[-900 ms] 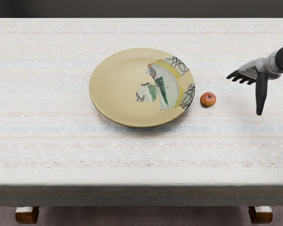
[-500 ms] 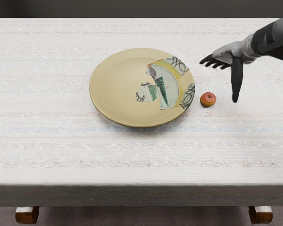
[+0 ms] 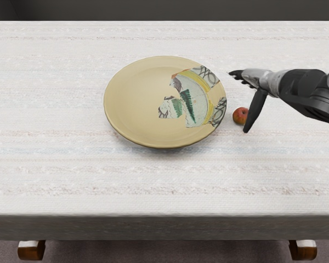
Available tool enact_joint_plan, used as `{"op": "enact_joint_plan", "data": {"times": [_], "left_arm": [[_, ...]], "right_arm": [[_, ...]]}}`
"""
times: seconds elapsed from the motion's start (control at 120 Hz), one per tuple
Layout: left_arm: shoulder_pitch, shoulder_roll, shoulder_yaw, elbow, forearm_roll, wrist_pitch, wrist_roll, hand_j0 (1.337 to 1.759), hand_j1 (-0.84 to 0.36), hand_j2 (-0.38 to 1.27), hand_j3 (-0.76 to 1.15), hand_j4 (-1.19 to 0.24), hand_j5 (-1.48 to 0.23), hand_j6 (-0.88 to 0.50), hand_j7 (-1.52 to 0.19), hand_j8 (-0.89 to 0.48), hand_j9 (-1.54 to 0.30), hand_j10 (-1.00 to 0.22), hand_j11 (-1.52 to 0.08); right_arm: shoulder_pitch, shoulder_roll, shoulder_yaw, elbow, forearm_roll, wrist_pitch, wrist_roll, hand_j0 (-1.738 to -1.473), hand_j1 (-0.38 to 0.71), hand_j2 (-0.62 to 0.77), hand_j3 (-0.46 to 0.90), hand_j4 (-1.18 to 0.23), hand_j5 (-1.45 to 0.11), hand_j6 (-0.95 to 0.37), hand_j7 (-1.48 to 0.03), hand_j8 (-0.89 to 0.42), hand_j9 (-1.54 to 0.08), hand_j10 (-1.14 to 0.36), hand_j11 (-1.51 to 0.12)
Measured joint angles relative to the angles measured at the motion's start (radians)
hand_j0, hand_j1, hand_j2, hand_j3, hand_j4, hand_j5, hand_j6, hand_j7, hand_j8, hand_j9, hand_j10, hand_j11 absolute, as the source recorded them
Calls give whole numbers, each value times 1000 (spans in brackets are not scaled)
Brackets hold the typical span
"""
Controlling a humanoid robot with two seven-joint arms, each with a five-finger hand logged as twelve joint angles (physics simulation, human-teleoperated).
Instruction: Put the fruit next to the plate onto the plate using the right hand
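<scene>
Right hand (image 3: 254,86) spread, holding nothing, poised just above and right of fruit (image 3: 239,115). Fruit sits on table (image 3: 71,164), just right of plate (image 3: 131,98). Step: reach. Next, probably: lower, close fingers round fruit.

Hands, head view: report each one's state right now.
Right hand: open, holding nothing, beside the fruit.
Left hand: not in view.
</scene>
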Motion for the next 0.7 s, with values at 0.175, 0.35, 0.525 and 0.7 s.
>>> {"op": "enact_joint_plan", "data": {"times": [0.175, 0.35, 0.525, 0.7], "left_arm": [[-1, 0, 0, 0, 0, 0, 0, 1658, 349, 0, 0, 0, 0, -1, 0, 0, 0, 0, 0], [-1, 0, 0, 0, 0, 0, 0, 1658, 349, 0, 0, 0, 0, -1, 0, 0, 0, 0, 0], [-1, 0, 0, 0, 0, 0, 0, 1658, 349, 0, 0, 0, 0, -1, 0, 0, 0, 0, 0], [-1, 0, 0, 0, 0, 0, 0, 1658, 349, 0, 0, 0, 0, -1, 0, 0, 0, 0, 0]], "right_arm": [[-19, -1, -62, 1, -50, -80, 0, -1658, -349, 1, 0, -3, -1, -5, 0, -4, 0, -3, 0], [-48, 12, -94, -6, -142, -125, 0, -1658, -349, 1, 0, -3, -1, -5, 0, -4, 0, -3, 0], [-67, 76, -122, -15, -214, -217, 0, -1658, -290, -8, 0, -53, -66, -55, -65, -54, -66, -53, -66], [-55, 90, -186, -19, -241, -251, 0, -1658, -222, -19, 0, -111, -140, -112, -140, -111, -140, -110, -140]]}}
